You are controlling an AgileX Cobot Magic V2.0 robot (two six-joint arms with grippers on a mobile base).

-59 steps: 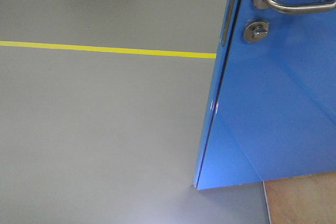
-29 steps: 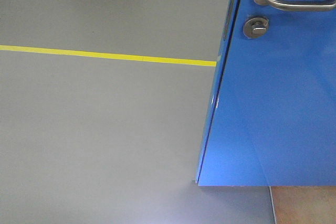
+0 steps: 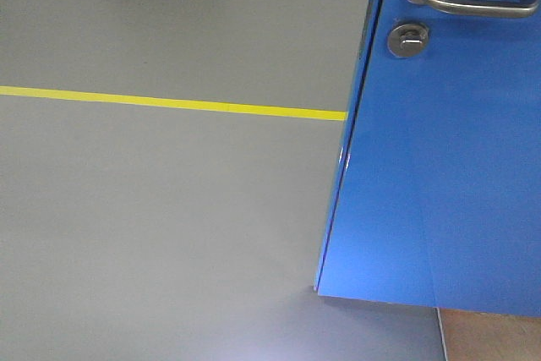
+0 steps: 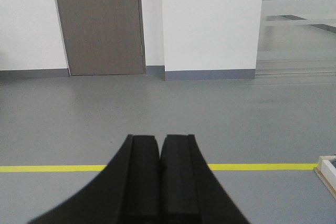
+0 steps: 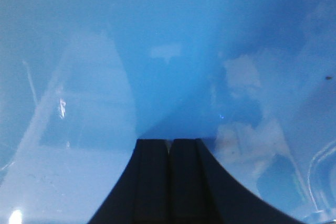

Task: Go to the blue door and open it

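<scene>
While pressed closed, right hand (image 5: pixel 169 153) faces blue door (image 5: pixel 168 51), empty.

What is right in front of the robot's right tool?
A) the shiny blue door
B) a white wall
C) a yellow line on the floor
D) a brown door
A. In the right wrist view the shut right tool points straight at the blue door, whose glossy blue surface fills the whole picture; the brown door, yellow line and white wall show only in the other views.
</scene>
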